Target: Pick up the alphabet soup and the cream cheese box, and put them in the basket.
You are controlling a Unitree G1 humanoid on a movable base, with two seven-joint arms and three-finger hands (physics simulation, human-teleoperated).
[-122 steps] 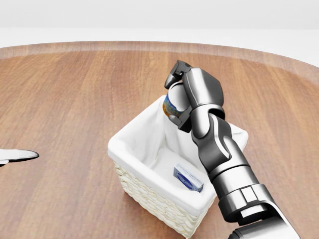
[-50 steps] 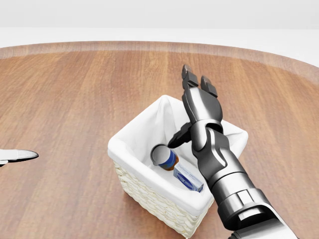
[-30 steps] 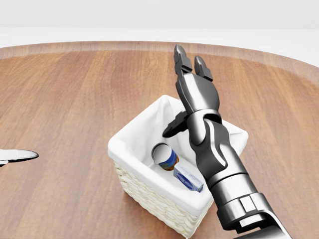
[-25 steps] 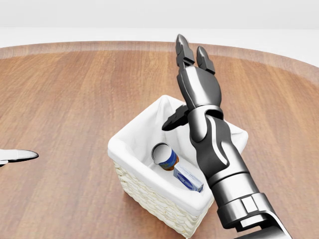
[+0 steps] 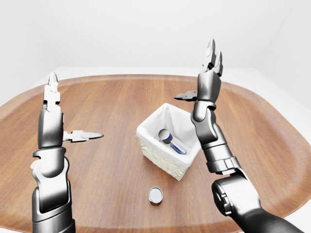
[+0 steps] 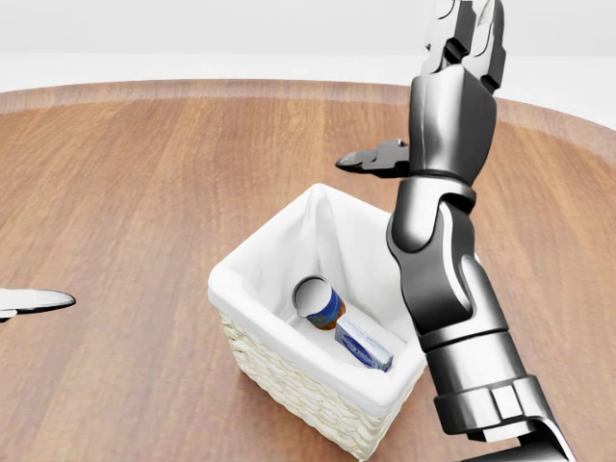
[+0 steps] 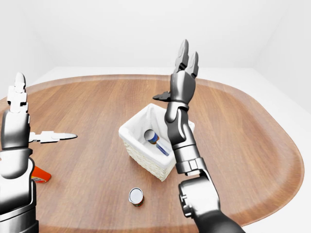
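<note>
The alphabet soup can [image 6: 318, 302] lies on its side inside the white-lined wicker basket [image 6: 252, 271], its open end toward the view's left. The blue cream cheese box [image 6: 363, 346] lies right beside it on the basket floor. My right hand [image 6: 406, 94] is open and raised well above the basket's right rim, fingers pointing up and thumb sticking out to the left, holding nothing. My left hand [image 5: 76, 107] is open too, lifted over the table at the view's left, far from the basket and empty.
The round wooden table [image 5: 112, 102] carries a second small can [image 5: 155, 195] standing upright below the basket in the left-eye view. An orange object [image 7: 40, 174] peeks out behind my left arm in the right-eye view.
My right hand let go of the soup can over the basket; the can now lies inside next to the cream cheese box. The open hand then rose and moved right.
</note>
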